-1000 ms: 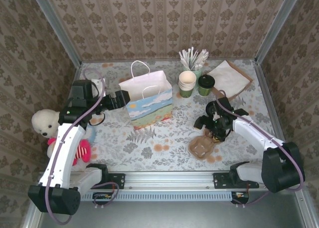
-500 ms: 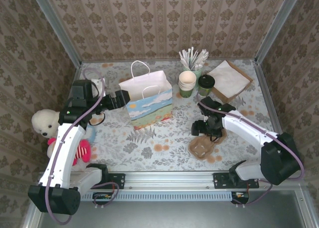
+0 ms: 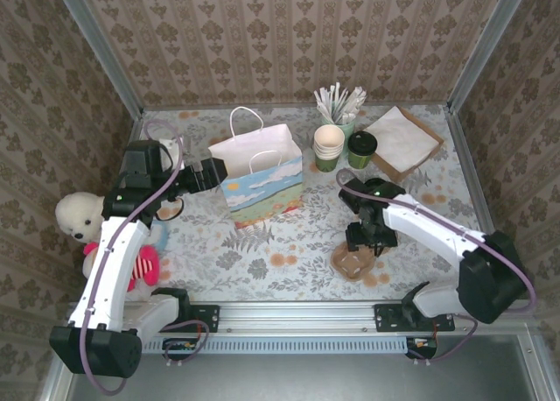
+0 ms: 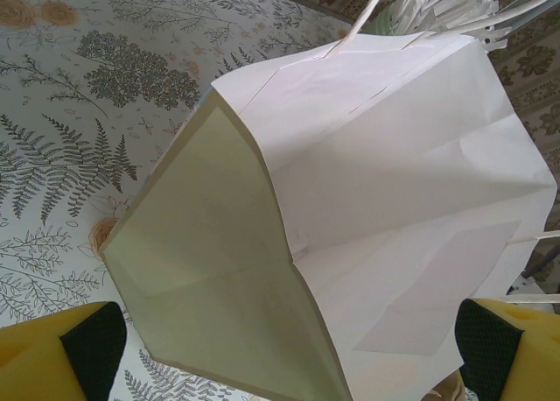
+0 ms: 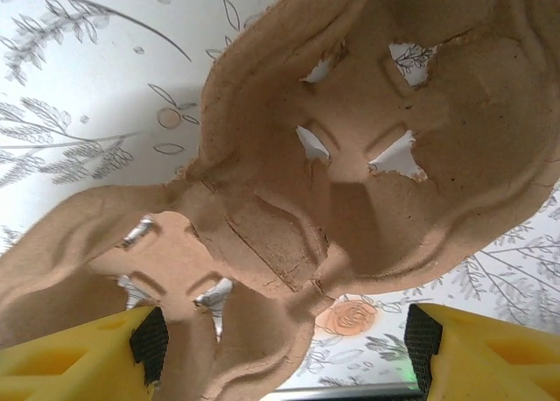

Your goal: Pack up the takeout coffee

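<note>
**Carrier in hand's reach, coffee untouched**

The left hand [image 4: 289,348] stands wide at the bag [image 3: 262,173], whose mouth gapes open. The coffee [image 3: 361,149] sits upright at the back of the tabletop [image 3: 262,243], just beside the cup stack [image 3: 328,147] and well apart from both hands. The right hand [image 5: 287,344] hangs partly open over the pulp carrier [image 3: 354,261]; whether it touches the pulp I cannot tell. The step looks like taking the carrier. Next, the hand must close on its middle ridge and lift.

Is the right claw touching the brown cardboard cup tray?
Cannot tell. Right wrist view: the right gripper straddles the brown cardboard cup tray; table shows beside one finger, but the tray's edge overlaps the other, hiding any gap.
</note>
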`<state>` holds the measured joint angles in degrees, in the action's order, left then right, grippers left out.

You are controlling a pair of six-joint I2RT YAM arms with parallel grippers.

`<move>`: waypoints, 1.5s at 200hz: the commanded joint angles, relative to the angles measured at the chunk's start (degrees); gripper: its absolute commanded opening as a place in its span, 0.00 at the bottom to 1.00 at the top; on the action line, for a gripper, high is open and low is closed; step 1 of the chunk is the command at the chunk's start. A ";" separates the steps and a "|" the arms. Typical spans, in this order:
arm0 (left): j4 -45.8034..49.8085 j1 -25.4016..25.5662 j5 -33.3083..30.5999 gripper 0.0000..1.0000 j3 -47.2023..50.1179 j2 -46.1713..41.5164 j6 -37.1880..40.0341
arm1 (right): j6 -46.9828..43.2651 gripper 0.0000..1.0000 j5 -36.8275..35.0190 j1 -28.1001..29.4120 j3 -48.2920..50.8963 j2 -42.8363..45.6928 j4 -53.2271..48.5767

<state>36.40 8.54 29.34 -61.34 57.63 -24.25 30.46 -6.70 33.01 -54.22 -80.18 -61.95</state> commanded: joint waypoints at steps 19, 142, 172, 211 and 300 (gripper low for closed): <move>0.16 -0.30 -0.92 1.00 0.95 -1.18 0.18 | -2.32 0.75 -5.06 4.10 -4.55 -9.13 -2.78; 1.17 -1.08 -0.62 1.00 -0.48 -0.24 2.19 | -6.30 0.75 8.23 0.00 -1.88 -11.24 11.97; 1.30 -1.34 -0.22 1.00 -0.80 -0.32 2.22 | -9.41 0.73 9.14 -0.58 0.43 -10.34 12.20; 1.06 -1.50 -0.29 1.00 -0.31 -0.76 1.62 | -9.07 0.79 11.38 -0.58 3.52 -6.77 13.63; -0.65 -1.51 -0.46 1.00 0.59 -2.43 -0.69 | -7.77 0.83 9.60 2.41 8.92 -0.32 17.91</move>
<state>36.75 7.40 28.53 -60.73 56.42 -24.08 21.41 4.47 33.87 -46.72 -81.97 -46.26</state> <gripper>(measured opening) 0.997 0.835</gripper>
